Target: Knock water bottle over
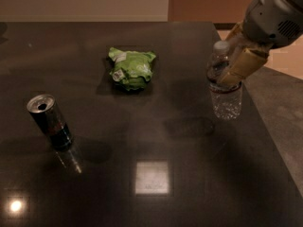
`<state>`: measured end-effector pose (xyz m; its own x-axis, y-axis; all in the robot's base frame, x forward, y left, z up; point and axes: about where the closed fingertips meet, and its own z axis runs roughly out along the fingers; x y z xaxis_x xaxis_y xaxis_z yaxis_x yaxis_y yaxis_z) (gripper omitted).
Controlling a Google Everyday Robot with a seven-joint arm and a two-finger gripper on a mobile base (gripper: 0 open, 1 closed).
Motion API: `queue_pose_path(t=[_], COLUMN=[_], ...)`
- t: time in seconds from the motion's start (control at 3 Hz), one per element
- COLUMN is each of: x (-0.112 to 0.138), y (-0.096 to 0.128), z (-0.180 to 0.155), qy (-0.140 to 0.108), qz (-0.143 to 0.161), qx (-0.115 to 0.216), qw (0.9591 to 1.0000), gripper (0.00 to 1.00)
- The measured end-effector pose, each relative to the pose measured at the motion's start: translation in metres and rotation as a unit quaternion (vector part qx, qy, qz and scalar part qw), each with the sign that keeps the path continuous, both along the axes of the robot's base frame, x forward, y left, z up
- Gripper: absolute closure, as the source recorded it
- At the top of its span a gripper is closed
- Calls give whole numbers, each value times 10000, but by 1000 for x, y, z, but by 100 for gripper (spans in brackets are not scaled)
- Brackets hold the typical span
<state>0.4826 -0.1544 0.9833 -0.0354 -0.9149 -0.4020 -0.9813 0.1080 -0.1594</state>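
The water bottle (224,86) is clear and ribbed, with a white cap and a dark label band. It is held just above the dark table (156,193), near its right edge, close to upright. My gripper (233,72) reaches in from the upper right and grips the bottle's upper part, at label height, covering part of it. The grey arm housing (274,15) is above and to the right of the bottle.
A crumpled green bag (131,68) lies at the table's middle back. A dark open drink can (49,121) stands at the left. The table's right edge runs just past the bottle, with grey floor (284,122) beyond it.
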Motion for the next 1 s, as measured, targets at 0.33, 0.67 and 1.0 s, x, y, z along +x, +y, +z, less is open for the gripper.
queue_pose_path(t=[0.33, 0.67, 1.0], x=[-11, -22, -26], y=[9, 21, 35], z=[-5, -21, -40], qy=[18, 181, 339], qz=[351, 664, 956], qx=[-819, -1303, -1674], qw=[9960, 9891, 9807], gripper=[100, 100, 100])
